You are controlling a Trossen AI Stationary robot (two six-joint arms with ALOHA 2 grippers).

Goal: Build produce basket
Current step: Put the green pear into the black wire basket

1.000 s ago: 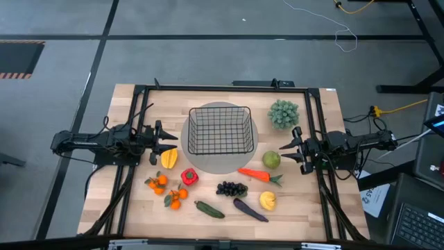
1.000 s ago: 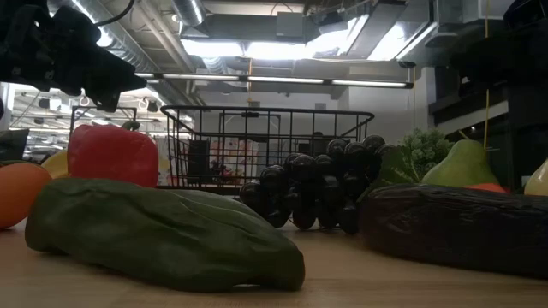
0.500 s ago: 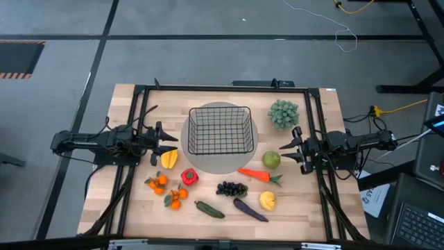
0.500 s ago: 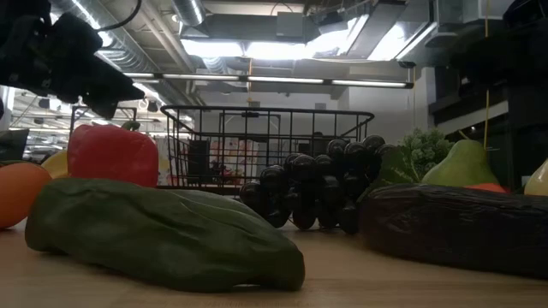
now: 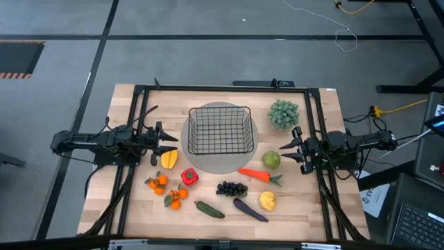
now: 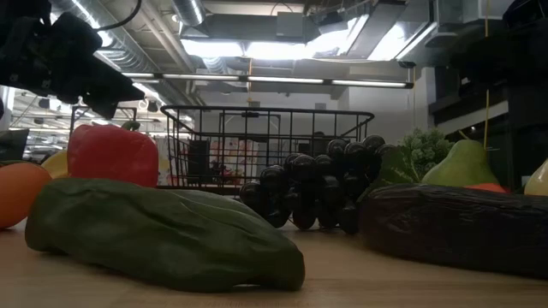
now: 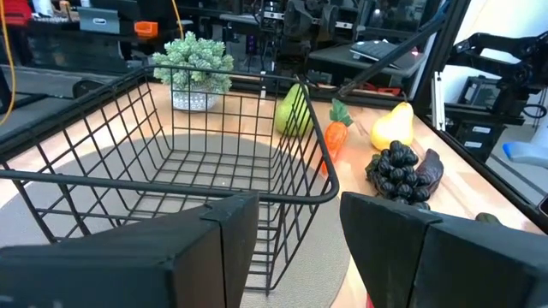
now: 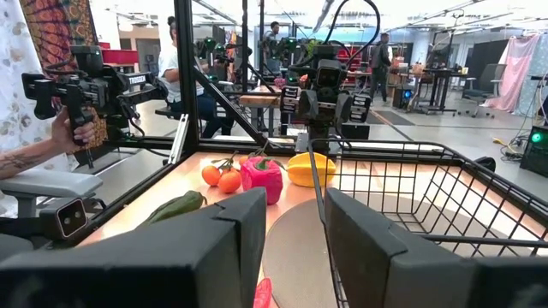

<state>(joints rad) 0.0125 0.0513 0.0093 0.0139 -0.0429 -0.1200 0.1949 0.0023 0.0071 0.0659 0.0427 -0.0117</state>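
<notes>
My left pincer hovers at the left side of the pale wooden desk, its jaws parted with nothing between them. It points across at the black wire-grid rectangular basket, which stands just beside it on a grey round disc near the middle of the far half of the desk. No produce lies inside the basket. A yellow lemon-shaped fruit lies directly beneath and just in front of this pincer, not touched by it.

My right pincer hovers at the right side of the desk, jaws partly parted and holding nothing. The green apple lies just beside it, apart from the fingertips. The pale-green bushy round plant stands beyond it, toward the far edge.

The remaining produce lies in the near half of the desk, well apart from both pincers:
- red pepper, just in front of the basket
- two clusters of tangerines, near the left edge
- green cucumber, near the front edge
- dark grapes, in the middle
- purple eggplant, beside the cucumber
- a second yellow fruit, right of the eggplant
- orange carrot, in front of the apple and the basket's right front corner
</notes>
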